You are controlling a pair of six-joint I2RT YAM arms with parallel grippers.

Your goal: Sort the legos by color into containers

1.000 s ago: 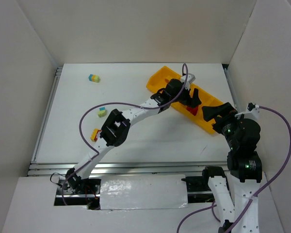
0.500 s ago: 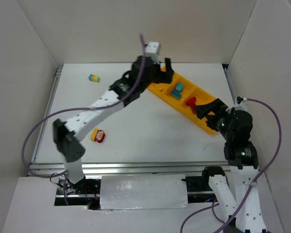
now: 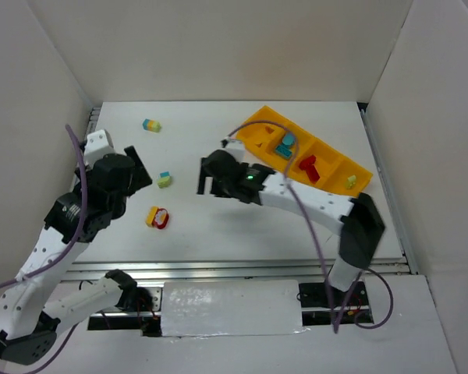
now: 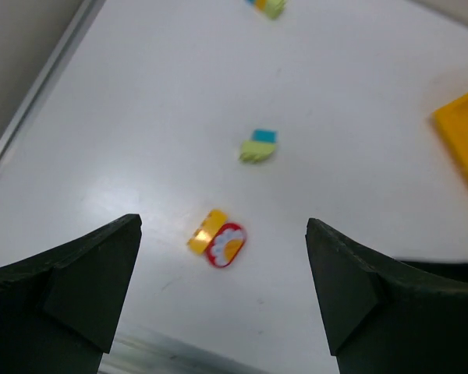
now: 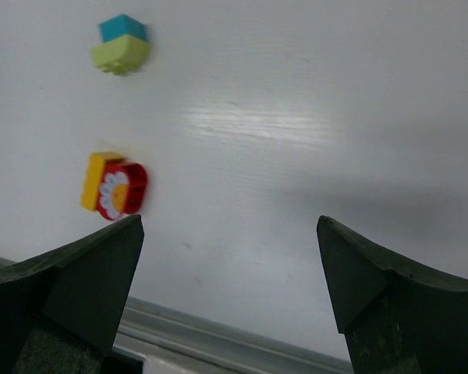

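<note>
From above, the orange-yellow tray lies at the far right of the table, its long axis slanting from far-left to near-right. Counting from its far end, the second compartment holds a teal brick, the third a red brick, the last a yellow-green piece. My left gripper hangs over the table's left side and my right gripper over the middle, near the tray, both spread and holding nothing. Loose on the table lie a teal, yellow and green clump far back, a teal-and-green clump and a yellow-and-red clump. At my left wrist the fingers stand wide apart and bare, the yellow-and-red clump showing between them, lying slantwise. At my right wrist the fingers are equally wide and empty, with both nearer clumps off to the left.
</note>
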